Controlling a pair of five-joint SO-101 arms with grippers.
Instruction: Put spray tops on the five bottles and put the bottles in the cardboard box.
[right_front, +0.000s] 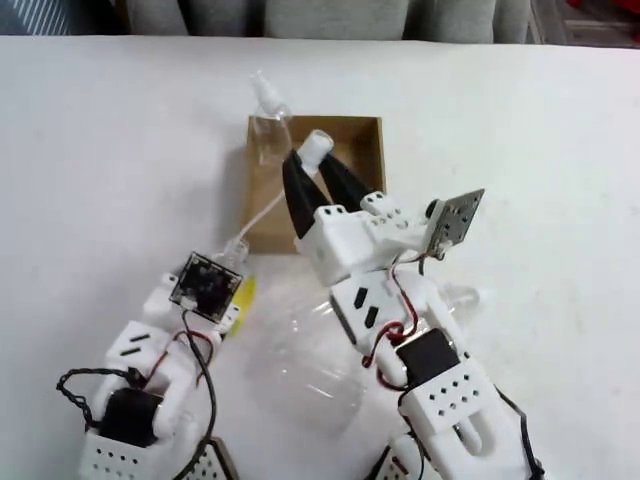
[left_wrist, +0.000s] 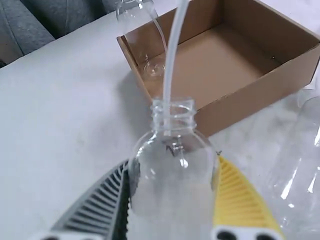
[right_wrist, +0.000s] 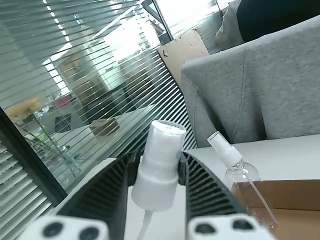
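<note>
While the spray top (right_wrist: 162, 140) sat clamped in the right gripper (right_wrist: 159, 159) above the cardboard box (left_wrist: 260, 85), its thin tube (left_wrist: 172, 60) ran down into the open neck of a clear bottle (left_wrist: 172, 150). The left gripper (left_wrist: 172, 172) squeezed that bottle just beside the box. A capped bottle (right_front: 268, 130) leaned in the box's far corner.

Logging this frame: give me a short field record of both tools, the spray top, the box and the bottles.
left tool: shut on open-necked bottle, beside the box
right tool: shut on spray top, held over the box
tube: lower end inside the held bottle's neck; top not seated
box: holds one capped bottle, leaning at a corner
table: more clear bottles between the arms, count unclear
</note>
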